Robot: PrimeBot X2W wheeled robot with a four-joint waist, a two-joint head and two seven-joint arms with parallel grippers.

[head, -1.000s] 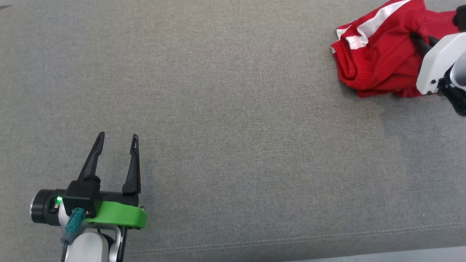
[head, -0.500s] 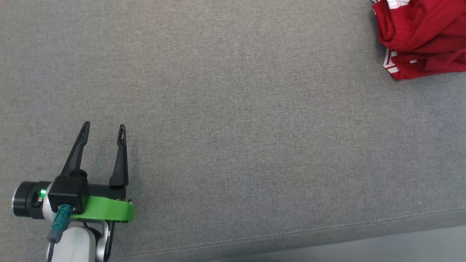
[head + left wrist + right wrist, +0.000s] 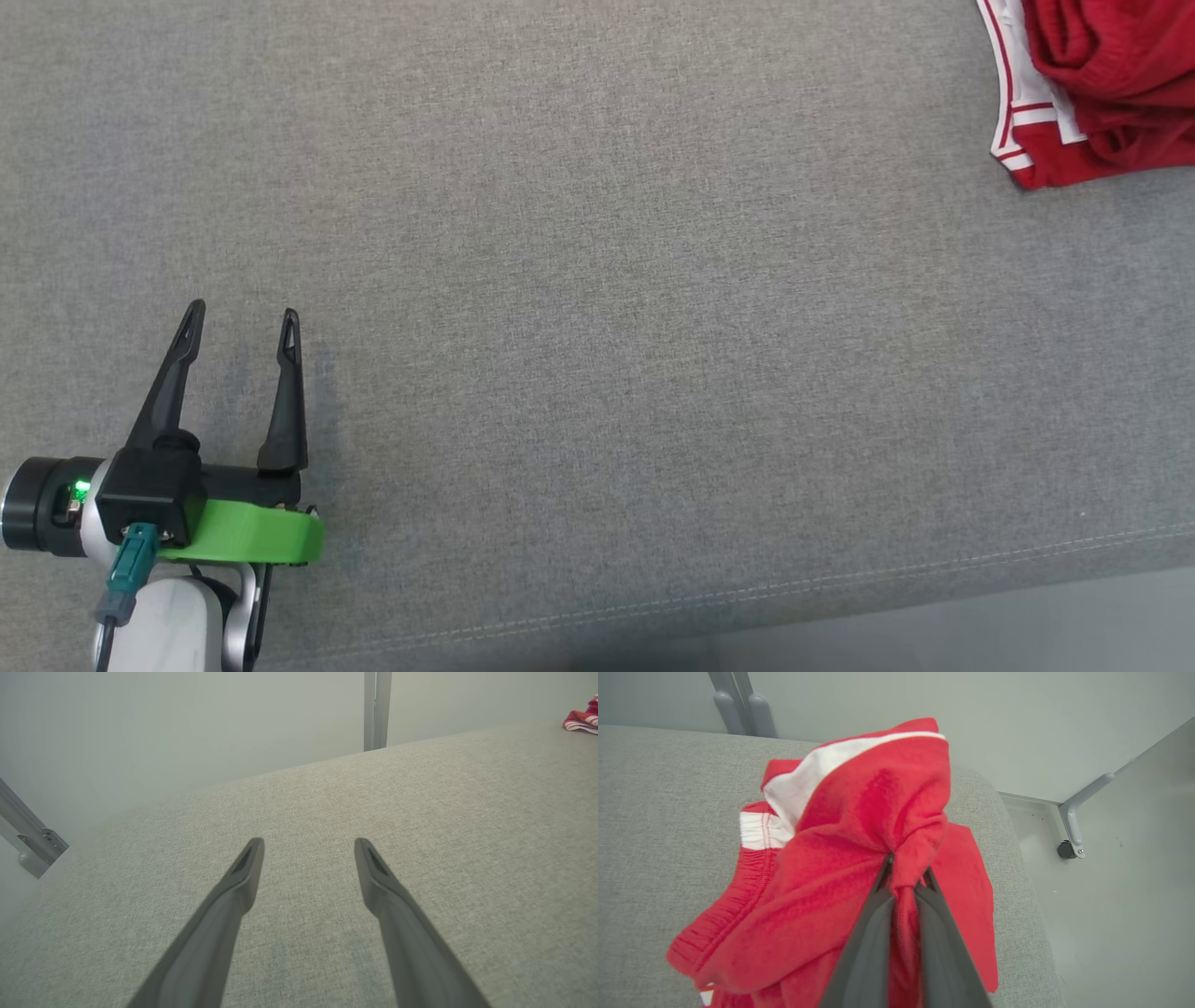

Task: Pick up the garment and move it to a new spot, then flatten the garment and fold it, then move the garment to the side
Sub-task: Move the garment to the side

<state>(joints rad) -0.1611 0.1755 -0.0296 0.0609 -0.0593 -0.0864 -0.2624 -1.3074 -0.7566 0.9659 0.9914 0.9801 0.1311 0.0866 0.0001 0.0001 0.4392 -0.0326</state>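
Red garment [image 3: 840, 858], lower a second ago, now a bunch in the clenched right gripper [image 3: 908, 868]; left gripper [image 3: 243, 310] agape

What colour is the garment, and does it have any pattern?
The garment is red with white stripes along its edges; the right wrist view shows it best.

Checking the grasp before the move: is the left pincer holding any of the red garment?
No, the left pincer stands open over the bare grey surface, and the garment is far off.
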